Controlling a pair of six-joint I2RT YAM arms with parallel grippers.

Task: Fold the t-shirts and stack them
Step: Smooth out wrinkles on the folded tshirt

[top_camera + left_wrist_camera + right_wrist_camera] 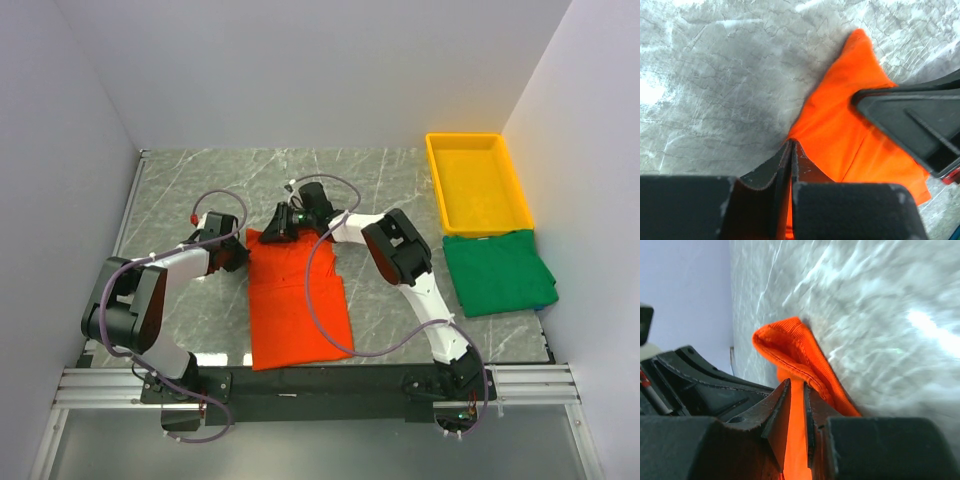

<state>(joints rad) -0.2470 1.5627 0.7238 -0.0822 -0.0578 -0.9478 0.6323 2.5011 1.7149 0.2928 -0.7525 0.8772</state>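
The orange-red t-shirt [295,300] lies as a long folded strip in the middle of the table. My left gripper [242,252] is shut on its far left corner [840,125]; the cloth runs between the jaws. My right gripper [280,226] is shut on the far edge of the same shirt, with the ribbed collar [790,350] bunched just past the jaws. Both grippers sit close together at the shirt's far end. The dark green t-shirt [497,270] lies folded at the right, below the tray.
A yellow plastic tray [476,182] stands at the back right, touching the green shirt's far edge. White walls close in the table on three sides. Purple cables loop over the orange shirt from the right arm [405,255].
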